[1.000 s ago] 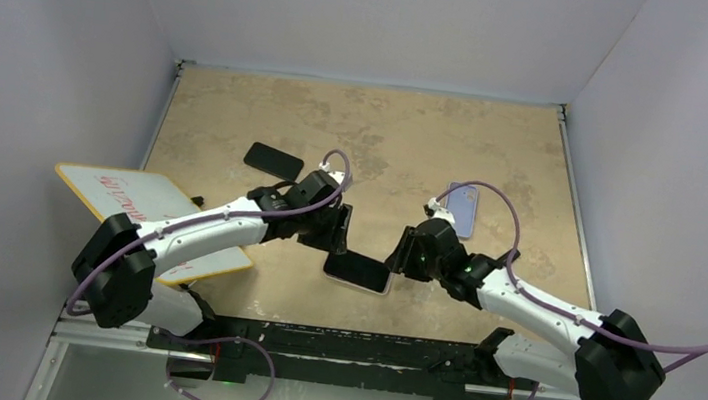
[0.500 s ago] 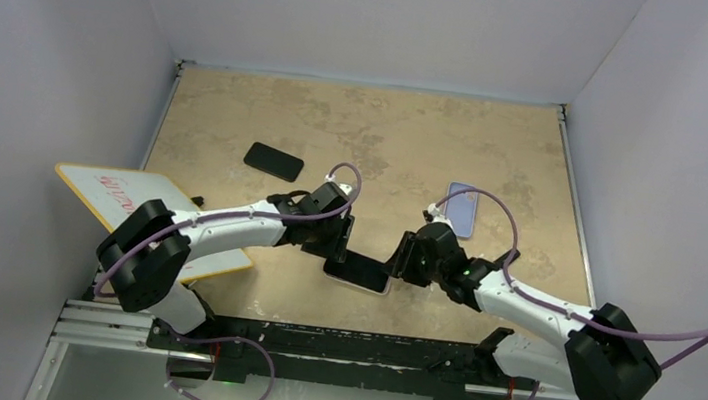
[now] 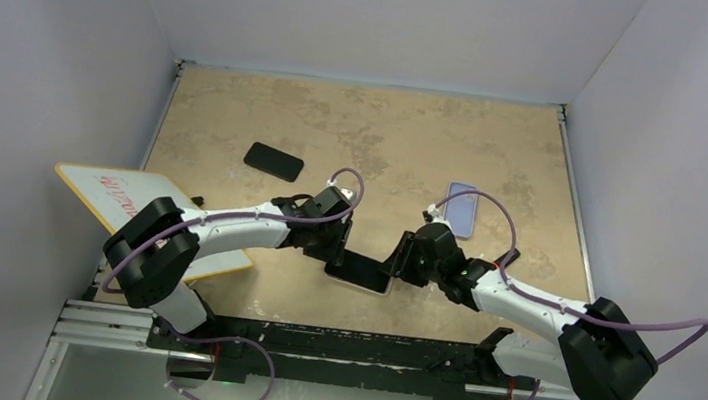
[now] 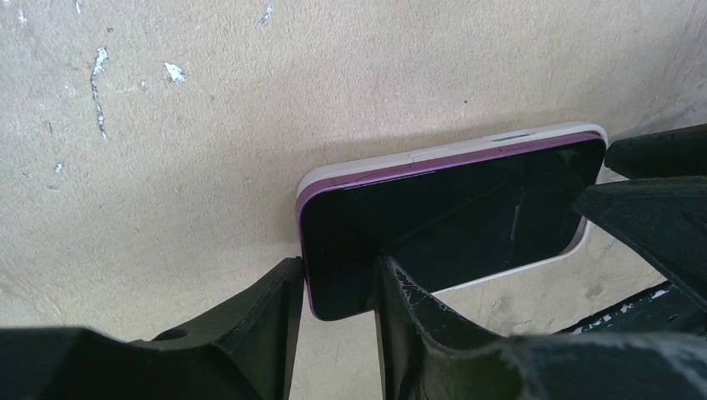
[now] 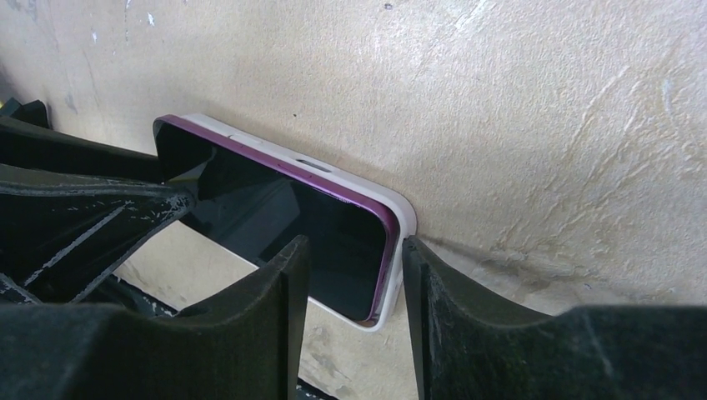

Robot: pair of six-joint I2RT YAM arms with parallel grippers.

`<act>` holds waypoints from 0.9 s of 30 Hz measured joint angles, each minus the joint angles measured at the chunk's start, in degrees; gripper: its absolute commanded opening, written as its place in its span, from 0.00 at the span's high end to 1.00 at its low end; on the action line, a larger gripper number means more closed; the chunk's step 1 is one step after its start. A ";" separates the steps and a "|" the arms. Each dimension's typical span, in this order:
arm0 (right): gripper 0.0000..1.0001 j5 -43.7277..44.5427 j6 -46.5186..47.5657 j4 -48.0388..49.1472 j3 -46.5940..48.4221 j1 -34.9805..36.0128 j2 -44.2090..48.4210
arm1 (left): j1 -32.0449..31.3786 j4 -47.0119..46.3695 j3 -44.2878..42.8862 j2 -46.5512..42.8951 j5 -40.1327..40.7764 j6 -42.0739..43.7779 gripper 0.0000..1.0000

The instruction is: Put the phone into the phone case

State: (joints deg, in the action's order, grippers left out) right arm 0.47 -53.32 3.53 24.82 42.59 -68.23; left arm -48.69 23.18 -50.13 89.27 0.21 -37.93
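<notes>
The phone [image 3: 358, 271], with a black screen and a purple rim, lies in a white phone case [image 4: 433, 152] near the table's front edge. Its right end [image 5: 275, 208] sits inside the case's rim [image 5: 398, 212]. At the left end [image 4: 450, 208] no white shows under the near corner. My left gripper [image 4: 338, 279] is part open at that left end, one finger against the purple edge and the other on the screen. My right gripper [image 5: 354, 258] is part open at the right end, one finger on the screen and the other against the case's outer wall. In the top view both grippers [image 3: 336, 248] [image 3: 395, 260] flank the phone.
A black phone-like slab [image 3: 273, 161] lies at the back left and a blue case [image 3: 462, 208] at the right. A whiteboard [image 3: 143, 206] with red writing overhangs the table's left edge under the left arm. The frame rail [image 3: 343, 345] runs along the front.
My left gripper has come forward and down onto the phone's left end and its jaws have narrowed. The right gripper has stayed on the right end, its arm shifting slightly.
</notes>
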 measured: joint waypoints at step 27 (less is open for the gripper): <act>0.50 -1.27 -7.02 4.11 -4.90 0.26 1.92 | -1.75 1.27 0.26 0.02 -0.68 -0.87 0.66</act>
State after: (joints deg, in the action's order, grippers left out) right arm -0.80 -60.34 7.64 19.92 42.85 -66.30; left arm -50.43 24.45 -49.87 89.30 -0.47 -38.81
